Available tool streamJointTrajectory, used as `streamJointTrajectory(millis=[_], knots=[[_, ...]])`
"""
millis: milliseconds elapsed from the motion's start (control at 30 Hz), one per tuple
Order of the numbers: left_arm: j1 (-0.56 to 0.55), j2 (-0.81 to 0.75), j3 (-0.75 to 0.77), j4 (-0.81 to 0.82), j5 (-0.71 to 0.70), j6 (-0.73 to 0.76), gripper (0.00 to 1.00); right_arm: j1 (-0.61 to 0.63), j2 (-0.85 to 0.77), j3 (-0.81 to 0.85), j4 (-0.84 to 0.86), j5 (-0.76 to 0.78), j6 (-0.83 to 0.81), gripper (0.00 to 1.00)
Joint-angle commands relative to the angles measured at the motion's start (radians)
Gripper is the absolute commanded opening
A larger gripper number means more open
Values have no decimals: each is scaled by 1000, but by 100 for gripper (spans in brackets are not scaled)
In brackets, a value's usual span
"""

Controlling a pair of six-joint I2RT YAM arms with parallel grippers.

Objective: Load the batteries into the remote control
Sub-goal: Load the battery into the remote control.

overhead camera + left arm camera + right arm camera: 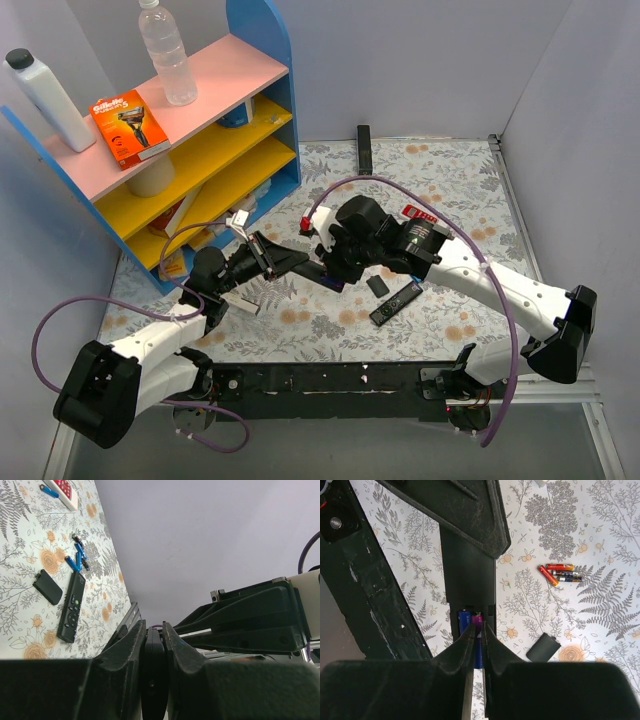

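The left gripper (154,630) is clamped tight on the edge of the black remote control (467,570), holding it above the floral table (450,170) with its battery bay open. One blue battery (464,620) sits in the bay. The right gripper (478,627) presses on a second blue battery (478,654) in the bay beside it. The loose battery cover (543,647) lies on the table below.

One clear bottle (167,55), one white bottle (48,100), one razor box (128,127), two red-orange cells (559,567), one loose battery cover (543,648).
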Motion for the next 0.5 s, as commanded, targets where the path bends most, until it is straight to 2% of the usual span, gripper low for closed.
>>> streamJointTrajectory(millis=[0,200,467], knots=[[-5,-42,3,28,1,-122,0,-3,-7,90,-45,-1,8,18],[-5,-39,-6,2,-8,-111,0,-3,-39,114,-120,15,6,32],[-5,-40,-6,-13,-14,-108,0,-3,-79,54,-200,32,15,35]])
